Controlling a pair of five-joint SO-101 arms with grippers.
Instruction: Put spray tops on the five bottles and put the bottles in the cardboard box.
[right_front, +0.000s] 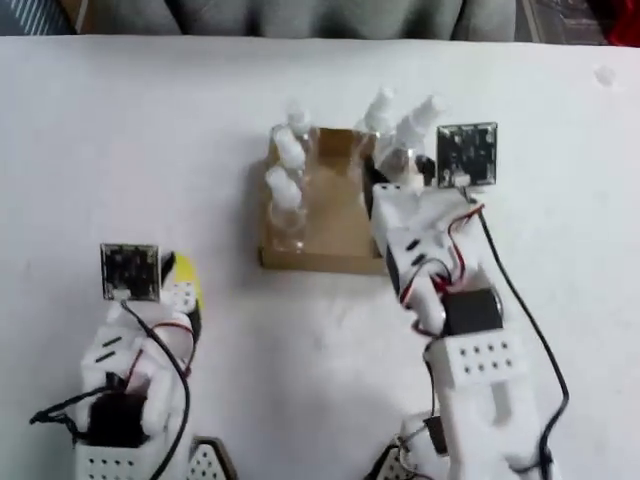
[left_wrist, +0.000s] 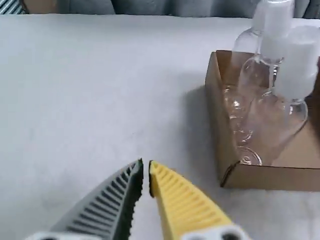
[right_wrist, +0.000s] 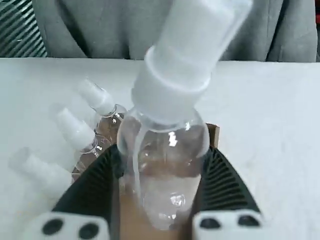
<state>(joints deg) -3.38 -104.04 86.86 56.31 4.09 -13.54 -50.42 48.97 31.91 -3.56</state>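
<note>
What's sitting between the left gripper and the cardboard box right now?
Nothing: in the left wrist view, only bare white table separates the left gripper from the cardboard box.

So the left gripper (left_wrist: 146, 170) hangs low over the white table (left_wrist: 90, 90), one grey finger (left_wrist: 112, 205) and one yellow finger (left_wrist: 182, 202), ribbed on top, tips pinched together. Farther out sits the cardboard box (left_wrist: 270, 176), a corner of it turned toward the gripper. Inside it are clear bottles (left_wrist: 280, 115) with white spray tops (left_wrist: 300, 65), bunched up and overlapping so I can't really count them. Grey fabric (left_wrist: 150, 6) runs along the table's far edge
</note>
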